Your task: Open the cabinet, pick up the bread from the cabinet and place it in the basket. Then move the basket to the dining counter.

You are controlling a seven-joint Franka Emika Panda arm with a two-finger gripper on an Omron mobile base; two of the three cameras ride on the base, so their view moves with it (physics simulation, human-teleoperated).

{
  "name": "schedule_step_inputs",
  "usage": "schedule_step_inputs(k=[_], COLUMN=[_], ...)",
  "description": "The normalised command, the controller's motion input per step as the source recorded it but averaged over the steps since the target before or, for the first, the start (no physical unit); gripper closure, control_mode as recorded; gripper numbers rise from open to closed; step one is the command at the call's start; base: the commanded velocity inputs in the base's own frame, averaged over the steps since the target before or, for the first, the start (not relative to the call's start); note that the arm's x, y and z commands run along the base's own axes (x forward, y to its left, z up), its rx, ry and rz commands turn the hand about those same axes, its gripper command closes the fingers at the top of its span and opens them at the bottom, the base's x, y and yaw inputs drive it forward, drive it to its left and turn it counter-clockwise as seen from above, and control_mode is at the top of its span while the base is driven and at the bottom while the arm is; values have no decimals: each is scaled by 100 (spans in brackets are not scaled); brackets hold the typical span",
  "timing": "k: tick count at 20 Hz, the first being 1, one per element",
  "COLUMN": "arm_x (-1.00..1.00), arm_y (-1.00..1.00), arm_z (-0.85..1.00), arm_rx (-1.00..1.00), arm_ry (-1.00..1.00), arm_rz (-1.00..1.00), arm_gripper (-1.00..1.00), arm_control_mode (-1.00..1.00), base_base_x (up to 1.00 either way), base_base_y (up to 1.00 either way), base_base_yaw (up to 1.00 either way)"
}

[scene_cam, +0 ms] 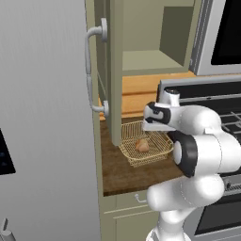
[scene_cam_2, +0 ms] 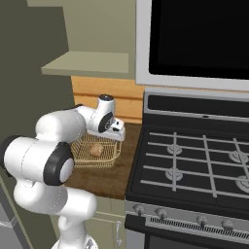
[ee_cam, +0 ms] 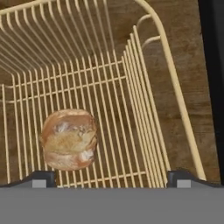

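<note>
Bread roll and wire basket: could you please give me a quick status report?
Hand open, empty, above the square tan-gold wire basket. Small round tan-brown bread roll lies inside the basket. Olive-green cabinet door open. Basket sits on short dark wood worktop.

My white Franka Panda arm with dark joints (scene_cam: 197,150) folds forward from its base, elbow bent, wrist angled steeply downward. I see the two-finger gripper (ee_cam: 111,177) pointing down from the hand, its small dark fingertips (ee_cam: 39,177) spread wide apart at the lower edge of the hand view, jaws parted and holding nothing between them.
</note>
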Motion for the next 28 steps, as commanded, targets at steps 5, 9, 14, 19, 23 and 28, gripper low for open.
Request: schedule_step_inputs(k=[5, 9, 14, 19, 23, 28], arm_x=[0, 8, 1, -1, 0, -13], arm_y=[-49, -39, -13, -3, 0, 0], arm_z=[0, 0, -27, -31, -27, -17], arm_rx=[8, 4, 1, 0, 1, 2], arm_ry=[0, 0, 0, 0, 0, 0], arm_rz=[0, 3, 3, 2, 0, 0], arm_gripper=[-100, -100, -100, -100, -100, -100], arm_control_mode=[-100, -100, -100, -100, -100, -100], base_base_x=[0, 0, 0, 0, 0, 0], base_base_y=[0, 0, 0, 0, 0, 0], base_base_yaw=[0, 0, 0, 0, 0, 0])
